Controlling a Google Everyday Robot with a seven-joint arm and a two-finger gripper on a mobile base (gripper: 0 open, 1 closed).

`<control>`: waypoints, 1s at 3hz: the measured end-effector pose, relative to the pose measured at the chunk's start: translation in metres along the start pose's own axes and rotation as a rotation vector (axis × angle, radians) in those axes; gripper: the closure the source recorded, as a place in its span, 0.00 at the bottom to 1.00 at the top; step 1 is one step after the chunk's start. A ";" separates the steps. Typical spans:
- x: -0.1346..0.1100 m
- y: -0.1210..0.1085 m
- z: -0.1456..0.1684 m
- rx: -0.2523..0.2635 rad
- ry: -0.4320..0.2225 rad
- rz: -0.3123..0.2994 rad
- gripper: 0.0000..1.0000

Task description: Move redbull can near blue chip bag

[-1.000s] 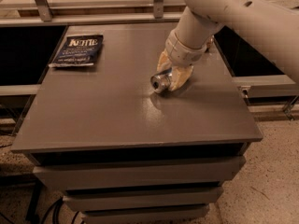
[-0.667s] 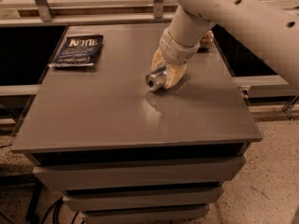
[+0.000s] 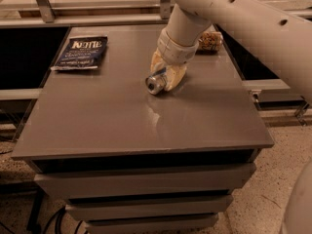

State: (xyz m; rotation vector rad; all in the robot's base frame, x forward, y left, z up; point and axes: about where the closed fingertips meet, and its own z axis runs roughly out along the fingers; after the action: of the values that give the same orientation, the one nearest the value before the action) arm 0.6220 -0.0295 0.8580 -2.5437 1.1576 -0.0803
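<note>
Your cream two-finger gripper [image 3: 166,77] pinches the slim silver-blue metal redbull can [image 3: 155,84]; the flat navy blue chip bag [image 3: 80,53] lies at its ten o'clock.

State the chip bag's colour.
The flat rectangular chip bag: dark navy-blue, white lettering, camera view; claw grips slim silver can over grey table.
</note>
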 end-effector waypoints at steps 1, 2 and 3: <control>-0.003 -0.008 0.002 -0.005 -0.006 -0.033 1.00; -0.009 -0.017 0.002 -0.010 -0.013 -0.076 1.00; -0.017 -0.026 0.003 -0.014 -0.027 -0.118 1.00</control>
State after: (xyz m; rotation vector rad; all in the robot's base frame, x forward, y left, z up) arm 0.6301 0.0002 0.8655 -2.6160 1.0012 -0.0668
